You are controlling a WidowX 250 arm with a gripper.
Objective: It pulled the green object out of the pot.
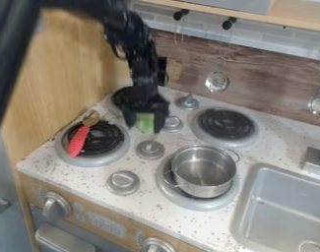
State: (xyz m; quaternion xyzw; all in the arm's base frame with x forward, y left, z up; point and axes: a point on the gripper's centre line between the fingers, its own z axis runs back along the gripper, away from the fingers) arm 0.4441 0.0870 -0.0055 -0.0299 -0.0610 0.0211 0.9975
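Camera view: gripper (145, 126) above bench (90, 173), toward left edge — fingers (130, 118) closed around green object (145, 122); pot (205, 172) on burner (200, 204), nearer front edge.

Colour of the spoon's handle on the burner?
Pinkish red, seen in the camera view.

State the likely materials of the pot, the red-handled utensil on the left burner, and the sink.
Pot: looks like thin metal, probably stainless steel; grey, shiny, wire-like handles.
Utensil: handle likely plastic or silicone, smooth solid red; head brownish, could be wood or metal.
Sink: grey with a soft sheen; painted plastic or metal, can't tell which.
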